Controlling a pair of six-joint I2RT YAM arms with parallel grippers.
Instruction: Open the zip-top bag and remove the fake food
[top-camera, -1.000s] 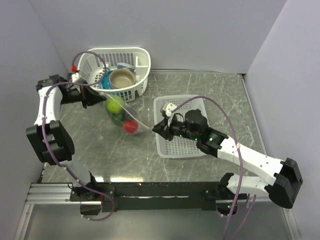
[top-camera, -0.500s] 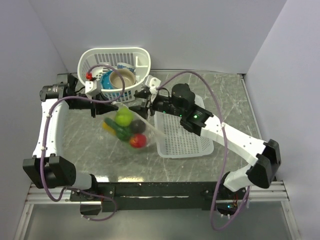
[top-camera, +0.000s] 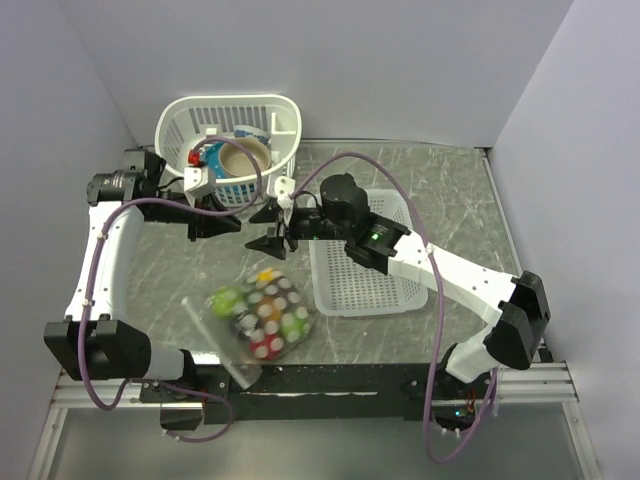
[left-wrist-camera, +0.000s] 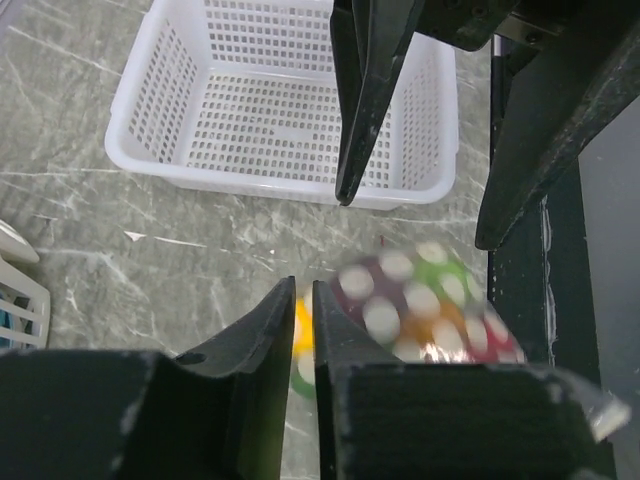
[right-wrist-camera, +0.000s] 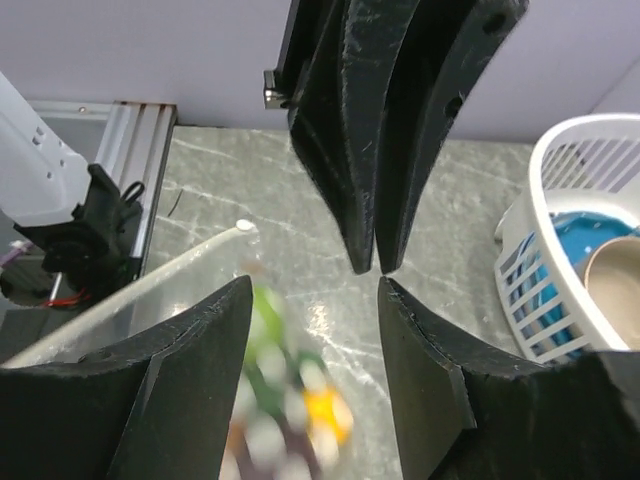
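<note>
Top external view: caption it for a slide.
Zip-top bag of fake food lies apart from left gripper and right gripper.

- Looked like a robotics lab test cell rather than a home or a shop.
- Boxed in on three sides by plain pale panel walls (top-camera: 400, 60).
- Floored with a grey marbled worktop (top-camera: 450, 190), edged along the near side by an aluminium rail (top-camera: 110, 385).
- Fitted with a left arm (top-camera: 100, 260) and a right arm (top-camera: 450, 275), both white and black, based at that rail and trailed by purple cables (top-camera: 440, 330).
- Stocked with plain props: a white plastic basket (top-camera: 270, 105) and a white mesh tray (top-camera: 370, 290).
</note>
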